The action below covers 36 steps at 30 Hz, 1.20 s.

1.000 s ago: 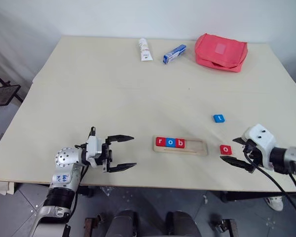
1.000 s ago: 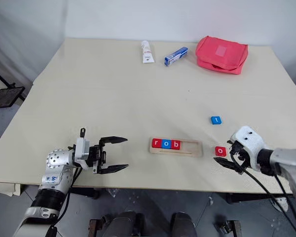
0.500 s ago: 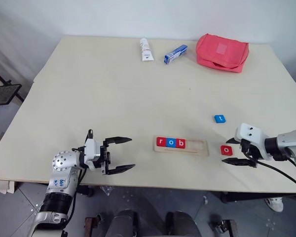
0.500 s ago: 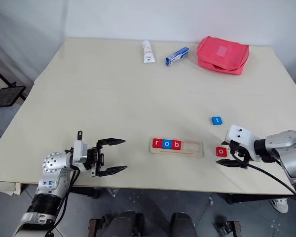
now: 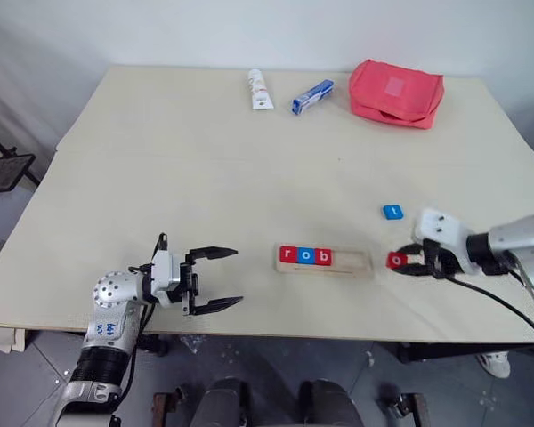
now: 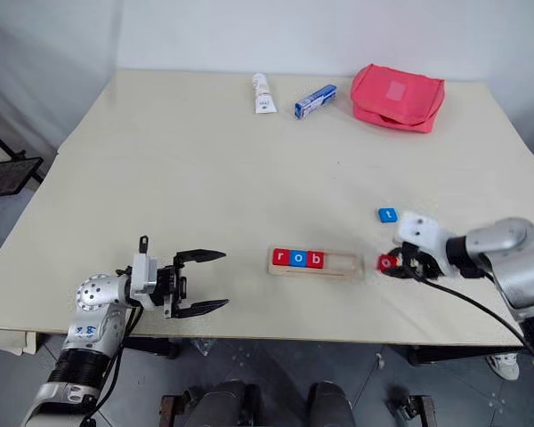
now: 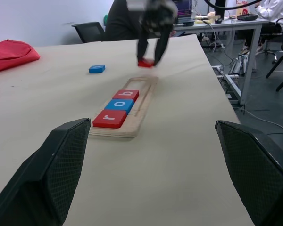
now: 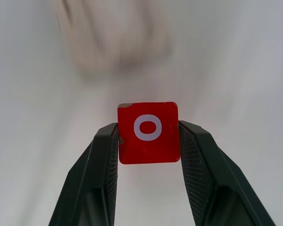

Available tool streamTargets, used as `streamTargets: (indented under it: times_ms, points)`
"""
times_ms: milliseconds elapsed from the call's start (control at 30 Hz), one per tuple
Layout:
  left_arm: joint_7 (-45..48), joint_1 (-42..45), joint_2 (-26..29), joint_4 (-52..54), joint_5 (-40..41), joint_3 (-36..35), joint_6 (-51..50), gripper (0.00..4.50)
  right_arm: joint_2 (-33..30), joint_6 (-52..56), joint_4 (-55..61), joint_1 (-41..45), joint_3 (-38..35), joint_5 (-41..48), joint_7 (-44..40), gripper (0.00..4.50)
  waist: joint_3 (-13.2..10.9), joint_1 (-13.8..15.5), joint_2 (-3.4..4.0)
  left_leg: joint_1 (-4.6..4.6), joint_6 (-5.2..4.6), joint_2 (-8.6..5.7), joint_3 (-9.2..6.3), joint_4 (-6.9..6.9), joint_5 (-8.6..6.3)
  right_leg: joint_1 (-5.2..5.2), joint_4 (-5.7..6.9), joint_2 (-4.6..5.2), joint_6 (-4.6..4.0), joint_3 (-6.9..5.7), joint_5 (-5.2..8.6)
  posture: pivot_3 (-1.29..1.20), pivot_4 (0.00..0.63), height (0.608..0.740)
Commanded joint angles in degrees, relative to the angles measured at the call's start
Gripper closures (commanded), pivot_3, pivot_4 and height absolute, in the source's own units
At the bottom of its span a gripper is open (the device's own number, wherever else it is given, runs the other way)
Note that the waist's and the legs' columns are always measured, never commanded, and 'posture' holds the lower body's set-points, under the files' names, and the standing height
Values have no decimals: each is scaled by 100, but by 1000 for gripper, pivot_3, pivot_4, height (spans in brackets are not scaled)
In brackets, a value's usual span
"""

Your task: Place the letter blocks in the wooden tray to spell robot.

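Fingers of the right gripper (image 5: 406, 264) pinch the red o block (image 8: 148, 133) just off the wooden tray's (image 5: 356, 264) free end; left gripper (image 5: 215, 278) fingers spread, empty; r, o, b (image 5: 305, 256) seated; the blue t block (image 5: 392, 212), loose on the bench (image 5: 205, 169), remains.

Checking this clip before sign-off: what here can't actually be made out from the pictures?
- Whether the red o block, between the right pincer fingers, is off the table: its underside is hidden, right wrist view.
- Wooden tray: its free end is smeared by blur, right wrist view.
- Print on the white tube and blue-and-white box: too small, head views.
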<state>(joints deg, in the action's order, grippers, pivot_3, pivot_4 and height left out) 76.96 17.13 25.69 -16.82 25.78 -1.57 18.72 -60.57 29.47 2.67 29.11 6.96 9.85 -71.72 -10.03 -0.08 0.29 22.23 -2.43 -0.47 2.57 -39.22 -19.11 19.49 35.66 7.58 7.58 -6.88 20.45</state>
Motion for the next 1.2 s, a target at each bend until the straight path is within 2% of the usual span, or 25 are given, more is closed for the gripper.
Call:
streamTargets:
  times_ms: [33, 200, 433, 833, 1200]
  points:
    - [23, 78, -63, -77, -25, 8, 135, 0, 210, 392, 476, 191, 76, 238, -54, 3051, 0, 11, -1, 0, 0, 0, -3, 1, -1, -1, 0, 1, 0, 2, 0, 0, 150, 740]
    - [0, 72, -128, -92, -54, 34, 194, 0, 614, 573, 693, 278, 398, 184, 87, 3051, 0, 30, -2, 16, 0, -11, -30, 3, -2, 6, 5, 7, 0, 2, 0, 0, 150, 740]
    - [-93, -183, -42, 74, -43, -48, 215, 0, 996, 546, 413, 632, 758, -24, 272, 3051, 1, -13, -1, 15, 0, -15, -30, 3, -1, 6, 9, 8, 0, -34, 0, 0, 150, 740]
    - [-285, -331, -64, 226, -76, -19, 231, 0, 1084, 384, 178, 792, 1097, -320, 174, 3051, 0, 1, -1, 13, 0, -16, -32, 4, -1, 5, 12, 10, 0, -40, 0, 0, 150, 740]
    - [-324, -289, -77, 146, -96, -9, 282, 0, 964, 311, 108, 748, 977, -391, -8, 3051, 1, 2, -1, 14, 0, -16, -32, 4, -1, 5, 12, 10, 0, -42, 0, 0, 150, 740]
